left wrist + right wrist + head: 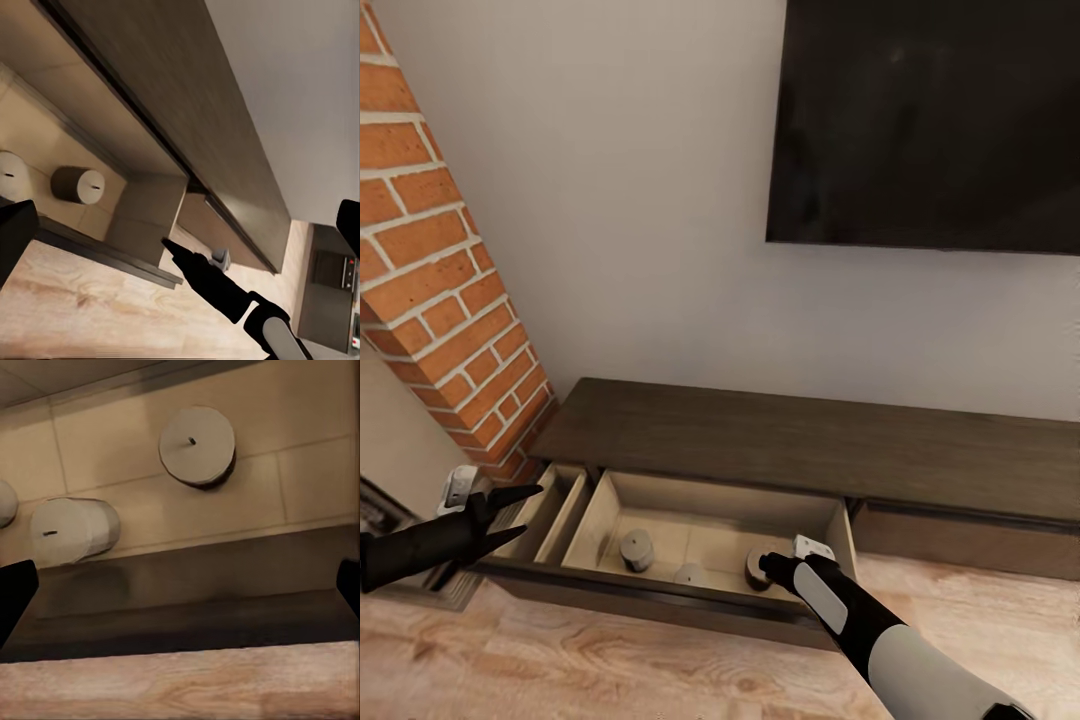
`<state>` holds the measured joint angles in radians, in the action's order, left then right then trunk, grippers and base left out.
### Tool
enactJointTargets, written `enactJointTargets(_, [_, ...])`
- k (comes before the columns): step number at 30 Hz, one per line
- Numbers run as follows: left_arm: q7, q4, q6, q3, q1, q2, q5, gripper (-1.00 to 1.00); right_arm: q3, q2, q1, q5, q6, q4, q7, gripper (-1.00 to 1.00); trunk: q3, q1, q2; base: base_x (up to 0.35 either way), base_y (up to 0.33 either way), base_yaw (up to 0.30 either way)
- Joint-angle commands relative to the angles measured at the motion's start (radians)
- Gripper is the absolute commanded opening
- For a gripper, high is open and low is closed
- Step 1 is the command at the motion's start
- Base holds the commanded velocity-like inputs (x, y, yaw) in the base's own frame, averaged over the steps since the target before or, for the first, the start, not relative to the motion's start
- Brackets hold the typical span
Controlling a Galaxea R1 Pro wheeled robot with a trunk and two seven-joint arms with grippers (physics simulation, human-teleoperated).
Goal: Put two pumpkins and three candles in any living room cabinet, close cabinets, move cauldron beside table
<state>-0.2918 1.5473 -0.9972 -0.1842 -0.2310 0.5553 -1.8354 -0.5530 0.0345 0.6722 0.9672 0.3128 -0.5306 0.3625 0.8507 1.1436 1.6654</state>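
The cabinet (800, 445) is a long low dark-brown unit under the wall, with one drawer (840, 535) pulled out and pale beige inside. Three candles stand in it: a grey one (637, 549), a pale one (690, 574) and a brownish one (756, 568) partly behind my right gripper (772, 570). That gripper hangs open over the drawer's front right corner, above the candles (196, 445) (67, 531), holding nothing. My left gripper (532, 510) is open beside the drawer's left end, also empty. Pumpkins, cauldron and table are out of view.
A brick column (440, 250) rises at the left, close to my left arm. A dark screen (930, 120) hangs on the wall above the cabinet. A closed drawer front (960, 540) lies to the right. Wooden floor (610, 660) runs in front.
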Motion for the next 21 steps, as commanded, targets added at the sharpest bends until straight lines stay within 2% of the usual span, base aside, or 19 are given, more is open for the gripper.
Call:
enactJointTargets(1, [-0.010,0.001,-0.003,0.000,-0.001,0.000,-0.010,1.00,-0.005,-0.001,0.001,0.007,0.002,-0.002,0.008,1.00,-0.002,-0.004,-0.007,-0.111,0.000,0.000])
enactJointTargets(6, [-0.010,0.001,-0.003,0.000,-0.001,0.000,-0.010,1.00,-0.005,-0.001,0.001,0.007,0.002,-0.002,0.008,1.00,-0.018,-0.024,-0.042,-0.064,0.000,0.000])
enactJointTargets(12, [-0.010,0.001,-0.003,0.000,-0.001,0.000,-0.010,1.00,-0.005,-0.001,0.001,0.007,0.002,-0.002,0.009,1.00,-0.037,-0.047,-0.084,-0.186,0.000,0.000])
enactJointTargets(21, [-0.010,0.001,-0.003,0.000,-0.001,0.000,-0.010,1.00,-0.005,-0.001,0.001,0.006,0.002,-0.002,0.008,1.00,-0.065,-0.081,-0.147,-0.017,0.000,0.000])
